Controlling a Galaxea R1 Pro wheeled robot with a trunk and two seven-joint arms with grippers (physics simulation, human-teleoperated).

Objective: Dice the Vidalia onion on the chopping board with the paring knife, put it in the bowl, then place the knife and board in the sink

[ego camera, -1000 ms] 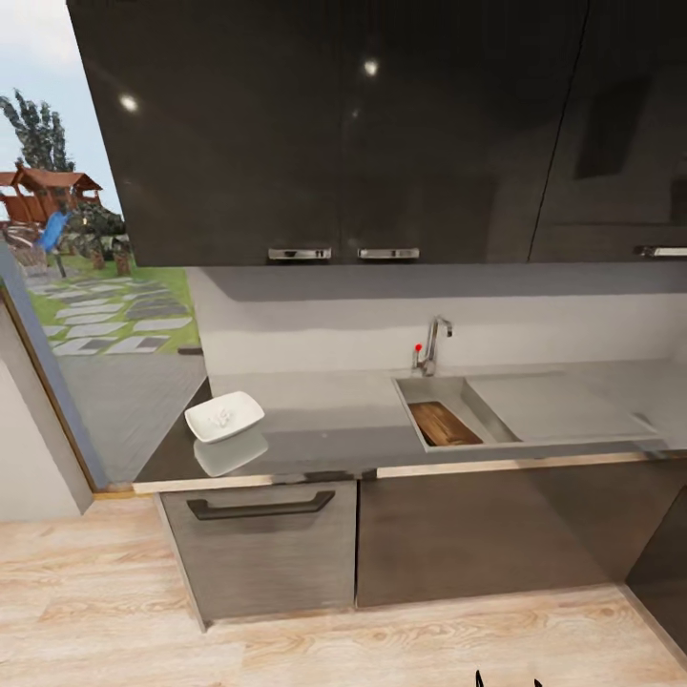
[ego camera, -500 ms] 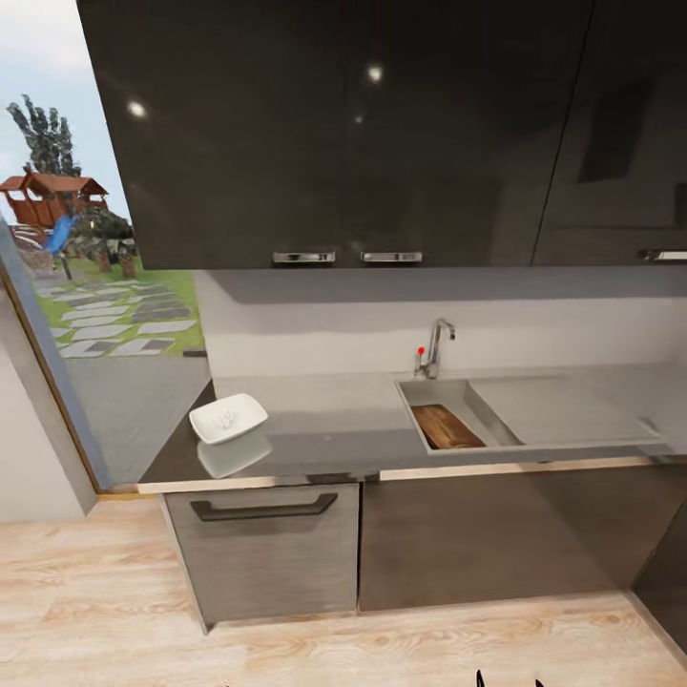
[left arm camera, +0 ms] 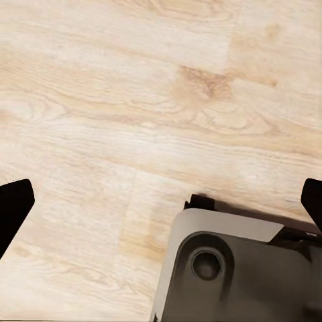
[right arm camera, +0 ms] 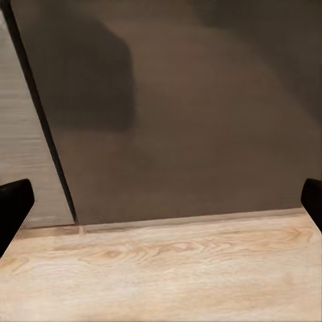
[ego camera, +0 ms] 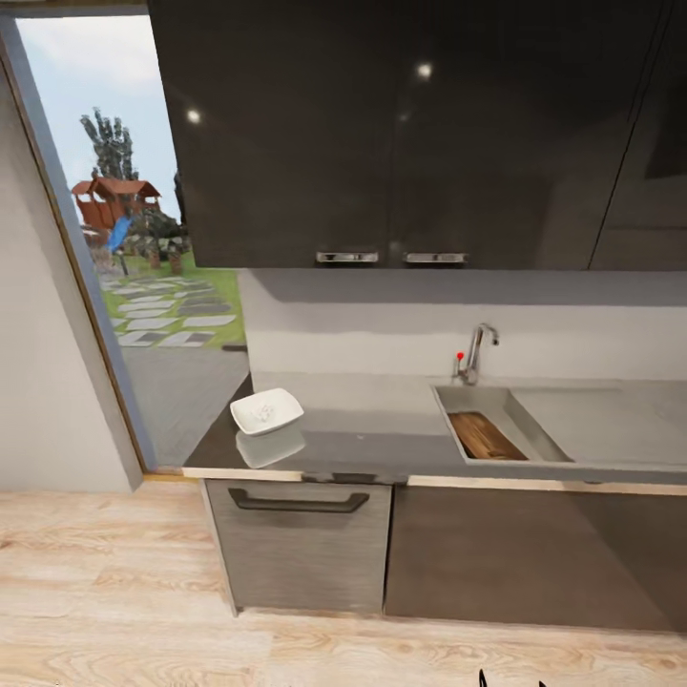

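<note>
A playground hut (ego camera: pixel 113 202) and stepping stones (ego camera: pixel 162 313) are seen through the doorway; two chrome handles (ego camera: pixel 391 258) are mounted under the upper cabinets.

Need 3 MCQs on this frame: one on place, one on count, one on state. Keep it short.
1. Where is the chopping board?
A. in the sink
B. beside the bowl
C. on the floor

2. How many chrome handles show on the upper cabinets?
A. one
B. two
C. four

3. What is in the bowl?
A. a whole onion
B. a knife
C. small white pieces

Key: 1 A, the brown board lies inside the steel basin. 2 B, a left handle and a right handle sit side by side. 3 C, tiny white bits lie on its bottom, as the head view shows.
</note>
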